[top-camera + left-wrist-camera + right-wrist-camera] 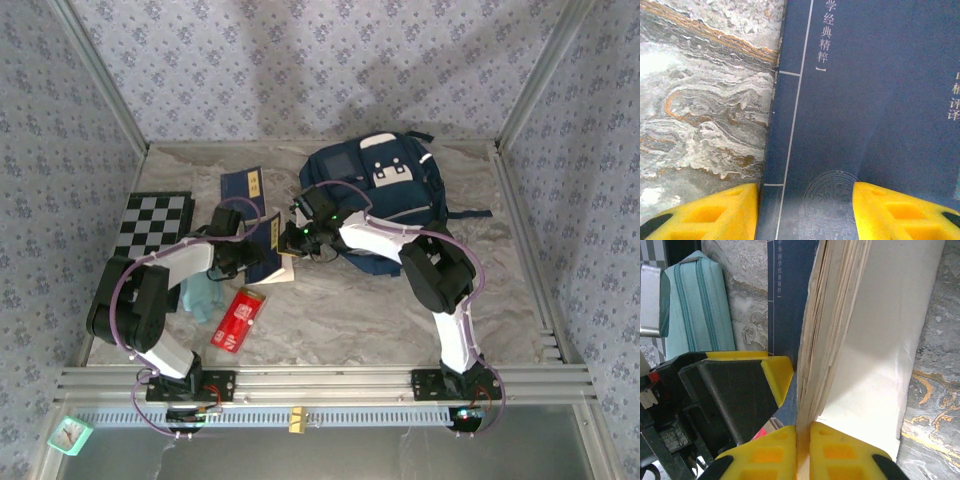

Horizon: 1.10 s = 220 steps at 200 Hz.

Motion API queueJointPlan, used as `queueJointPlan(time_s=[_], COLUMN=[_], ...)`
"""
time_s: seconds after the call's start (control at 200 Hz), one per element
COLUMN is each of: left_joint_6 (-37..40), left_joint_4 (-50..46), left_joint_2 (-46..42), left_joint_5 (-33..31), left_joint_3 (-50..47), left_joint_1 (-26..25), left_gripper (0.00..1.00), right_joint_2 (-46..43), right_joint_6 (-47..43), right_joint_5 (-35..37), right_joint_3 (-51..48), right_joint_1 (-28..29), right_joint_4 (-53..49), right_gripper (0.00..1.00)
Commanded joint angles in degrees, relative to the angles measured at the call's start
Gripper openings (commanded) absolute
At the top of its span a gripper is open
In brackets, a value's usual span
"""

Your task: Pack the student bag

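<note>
The student bag [385, 195], a navy backpack with white trim, lies at the back right of the table. In front of it to the left lies a navy booklet [270, 262] with both grippers on it. My left gripper [805, 215] is open, its yellow fingers [705, 212] spread over the booklet's flat cover [865, 100]. My right gripper [804, 450] is shut on the edge of the booklet's cream pages [840, 315], which stand lifted on edge. In the top view the left gripper [240, 252] and right gripper [292, 240] sit close together.
A second navy booklet [243, 187] lies behind the grippers. A checkerboard [153, 222] lies at the left, with a teal pencil case [205, 295] and a red packet [238, 318] in front of it. The left gripper's finger [777, 375] sits right beside the lifted pages.
</note>
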Motion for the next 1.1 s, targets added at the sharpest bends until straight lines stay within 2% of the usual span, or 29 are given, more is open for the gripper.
queueJointPlan(time_s=[0.0, 0.215, 0.29, 0.555, 0.76, 0.895, 0.999, 1.094], left_joint_6=[0.24, 1.63, 1.85, -2.05, -10.67, -15.06, -17.28, -20.41], left_joint_4=[-1.92, -5.27, -5.93, -3.59, 4.68, 10.46, 12.98, 19.43], left_joint_2=[-2.03, -6.26, -8.79, -15.51, -18.40, -19.34, -18.41, -18.46], left_joint_5=[0.93, 0.34, 0.89, 9.64, 18.96, 25.01, 27.58, 29.92], left_joint_3=[1.63, 3.92, 4.13, 1.73, -1.68, -3.46, -3.83, -5.56], left_joint_1=[-0.74, 0.58, 1.72, 4.44, 6.47, 6.98, 6.98, 6.89], left_gripper=[0.53, 0.57, 0.60, 0.74, 0.85, 0.99, 1.00, 1.00], right_joint_2=[-2.69, -6.22, -8.13, -13.23, -16.26, -17.85, -18.62, -19.39], right_joint_6=[-0.19, -0.35, -0.46, 0.20, 2.12, 2.96, 5.56, 6.54], right_joint_5=[0.26, 0.23, 0.22, -2.45, -6.93, -9.64, -12.84, -14.52], right_joint_3=[-0.01, -0.52, -1.28, -3.36, -5.62, -6.83, -8.60, -9.26], right_joint_1=[-0.11, -0.54, -0.67, -2.44, -4.50, -5.94, -7.45, -8.04], right_joint_4=[-0.08, 0.01, 0.29, 1.15, 5.16, 7.54, 12.32, 14.78], right_gripper=[0.08, 0.00, 0.00, 0.00, 0.00, 0.00, 0.00, 0.00])
